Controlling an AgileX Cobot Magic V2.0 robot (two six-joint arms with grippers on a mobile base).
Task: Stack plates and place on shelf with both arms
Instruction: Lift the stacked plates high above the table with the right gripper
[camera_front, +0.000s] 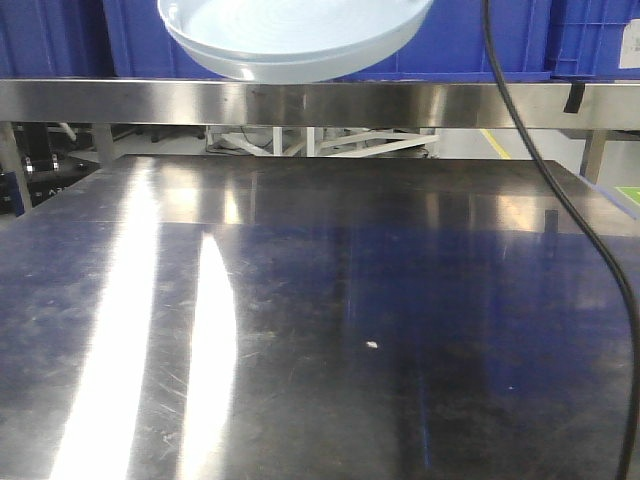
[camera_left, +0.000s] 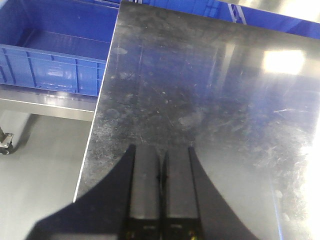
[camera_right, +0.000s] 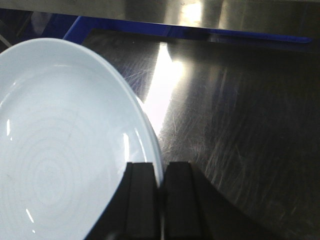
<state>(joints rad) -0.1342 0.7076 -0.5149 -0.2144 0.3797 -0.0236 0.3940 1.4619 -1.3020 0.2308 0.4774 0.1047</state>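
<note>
glossy pale plates (camera_right: 65, 150) (faint rings)

Left end effector (camera_left: 161, 151), right one (camera_right: 161, 167): closed

Left gripper (camera_left: 161, 150), right gripper (camera_right: 161, 167): matte black, flat rectangular fingers (camera_left: 145, 185).

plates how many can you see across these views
2, stacked: the top plate sits in the bottom plate. The right gripper pinches both rims, holding them above the tabletop. None elsewhere in view; more could be off-frame.
</note>
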